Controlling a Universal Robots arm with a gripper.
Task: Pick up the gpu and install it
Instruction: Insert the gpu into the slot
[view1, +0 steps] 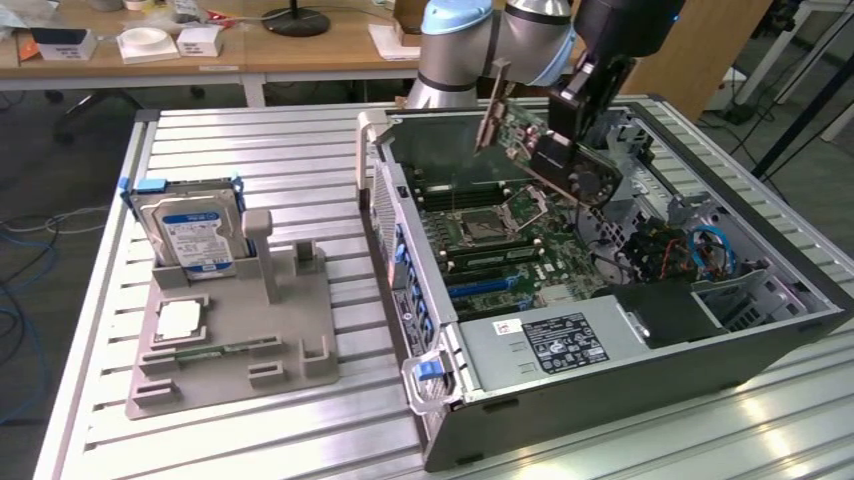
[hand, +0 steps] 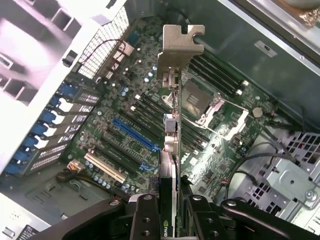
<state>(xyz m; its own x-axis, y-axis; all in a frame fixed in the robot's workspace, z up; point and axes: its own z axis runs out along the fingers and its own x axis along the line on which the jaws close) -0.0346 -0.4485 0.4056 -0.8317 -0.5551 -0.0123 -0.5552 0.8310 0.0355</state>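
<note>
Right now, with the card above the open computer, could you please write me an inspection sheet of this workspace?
Surface: slatted metal table, bearing an open computer case and a grey holder.
Job's things: gpu hangs tilted above the motherboard, its bracket end highest, not seated in any slot.
Clutter: hard drive upright in the holder; processor chip and RAM stick lying on it.
Grippers: gripper shut on the gpu's edge.
Cables: blue cables inside the case; loose cables on the floor at the exterior view's left.
Surroundings: wooden desks behind, with white boxes.
</note>
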